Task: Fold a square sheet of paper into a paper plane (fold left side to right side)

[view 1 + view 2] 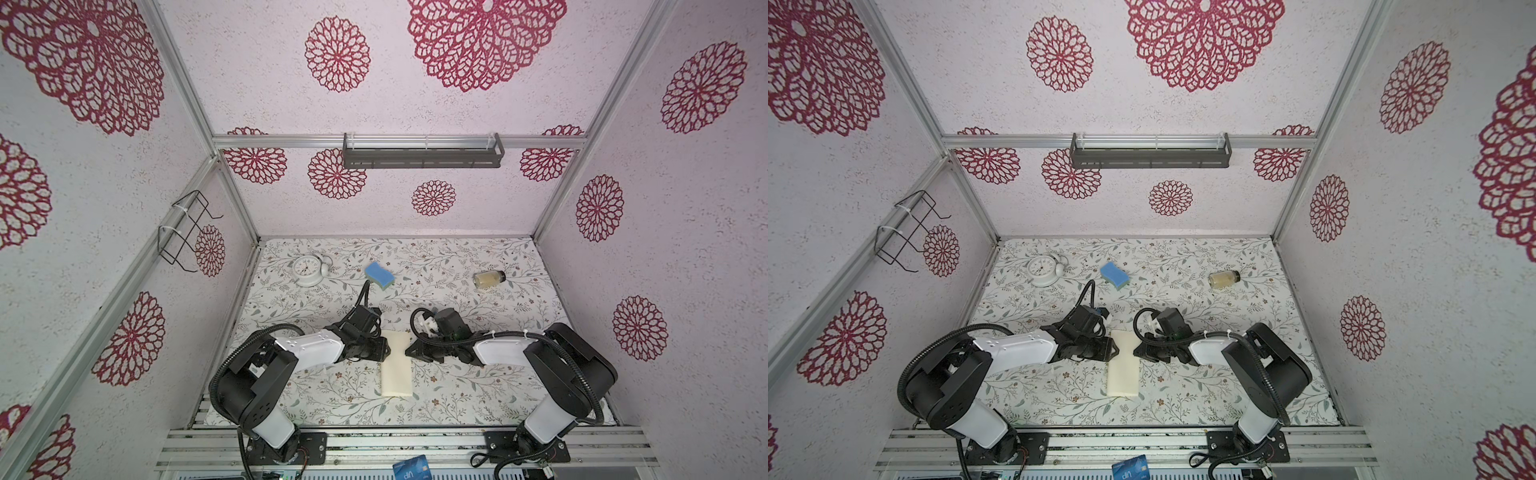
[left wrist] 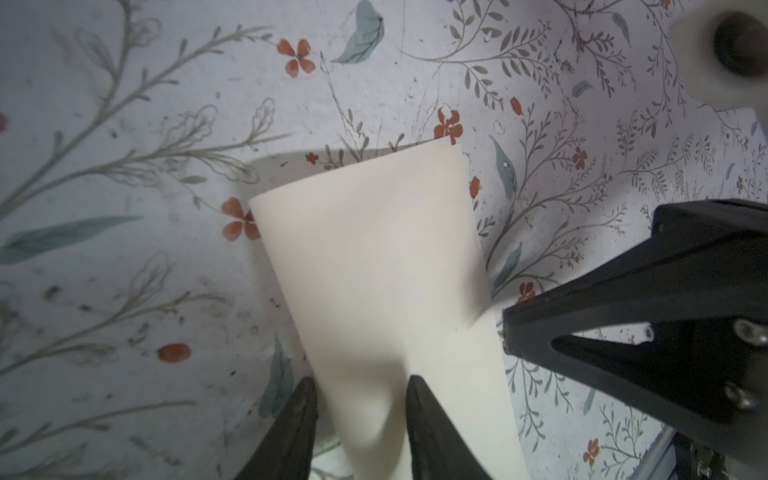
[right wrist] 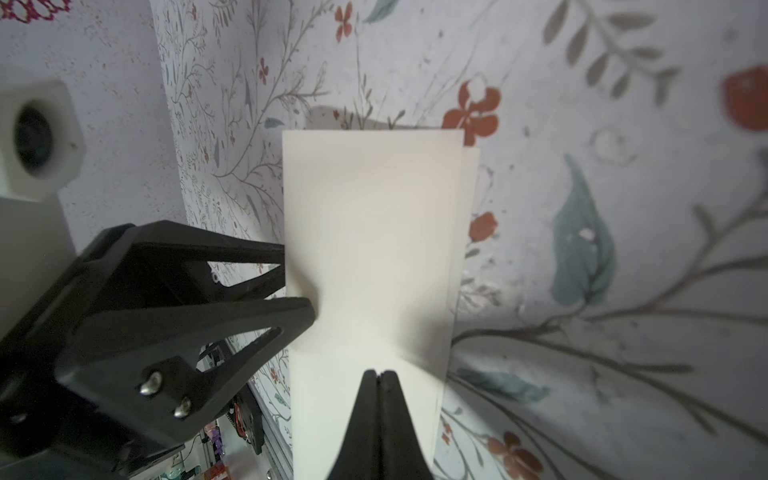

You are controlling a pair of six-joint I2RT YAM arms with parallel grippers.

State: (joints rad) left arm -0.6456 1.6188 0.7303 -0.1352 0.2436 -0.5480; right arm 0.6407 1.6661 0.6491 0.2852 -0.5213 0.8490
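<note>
The square sheet of paper (image 1: 397,365) (image 1: 1123,370) lies folded in half as a long cream rectangle in the middle of the floral table; no paper plane shape is in view. My left gripper (image 1: 387,351) (image 1: 1114,350) stands open at the paper's left, folded edge. In the left wrist view (image 2: 362,380) its fingertips straddle a raised bulge of paper (image 2: 374,257). My right gripper (image 1: 409,351) (image 1: 1136,351) is shut with nothing in it. In the right wrist view (image 3: 378,372) its tips rest on the top layer (image 3: 370,216) near the right edge, where the lower layer peeks out.
A white alarm clock (image 1: 308,270) stands at the back left, a blue sponge (image 1: 379,275) behind the grippers and a small jar (image 1: 489,279) on its side at the back right. A blue card (image 1: 411,466) lies beyond the front rail (image 1: 399,440).
</note>
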